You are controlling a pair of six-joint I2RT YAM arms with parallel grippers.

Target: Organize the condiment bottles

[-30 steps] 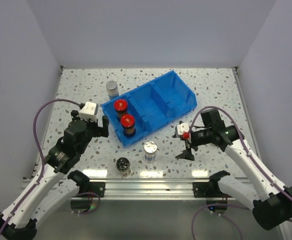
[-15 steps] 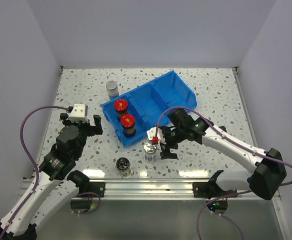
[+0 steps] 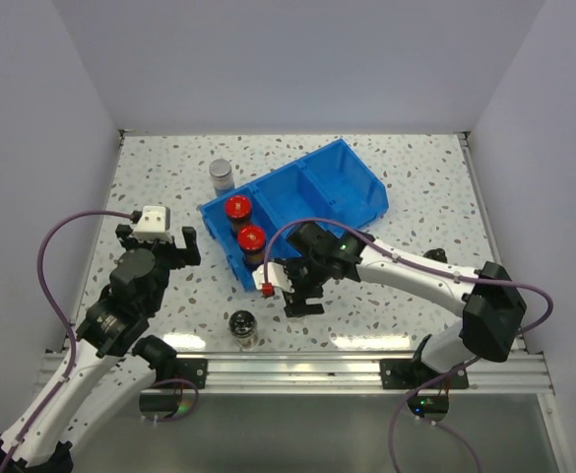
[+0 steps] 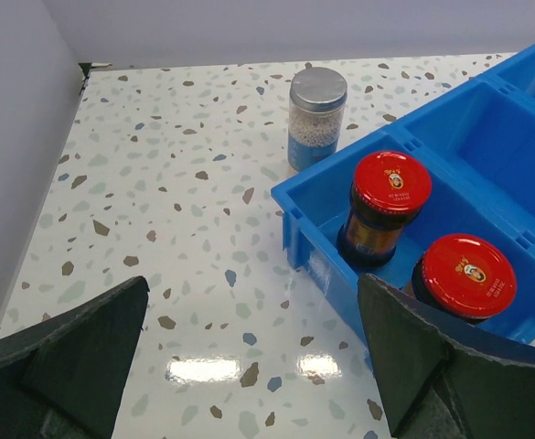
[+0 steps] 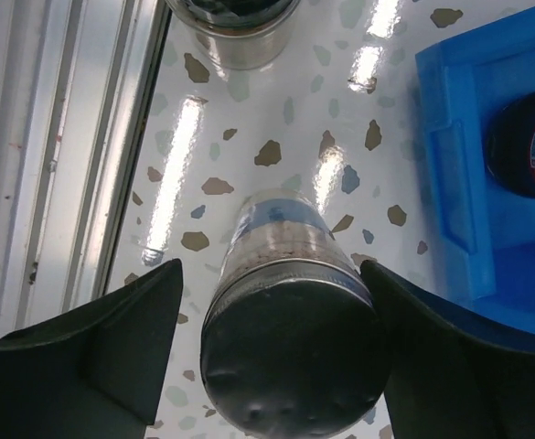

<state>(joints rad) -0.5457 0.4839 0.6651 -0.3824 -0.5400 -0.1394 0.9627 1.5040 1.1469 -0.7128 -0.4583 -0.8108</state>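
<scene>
Right end effector (image 5: 272,302) straddles silver-capped jar (image 5: 290,352), contact unclear.

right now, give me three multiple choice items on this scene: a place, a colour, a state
1. Where do the two red-capped jars stand? A: end compartment of the blue bin. B: outside it. C: middle compartment.
2. What cap colour has the jar behind the bin? A: red. B: black. C: silver.
3. The right gripper is: A: shut on a jar. B: open around a clear jar. C: open around nothing.
Key: A, both share that compartment; C, bare metal lid; B, a gap on one side of it.
</scene>
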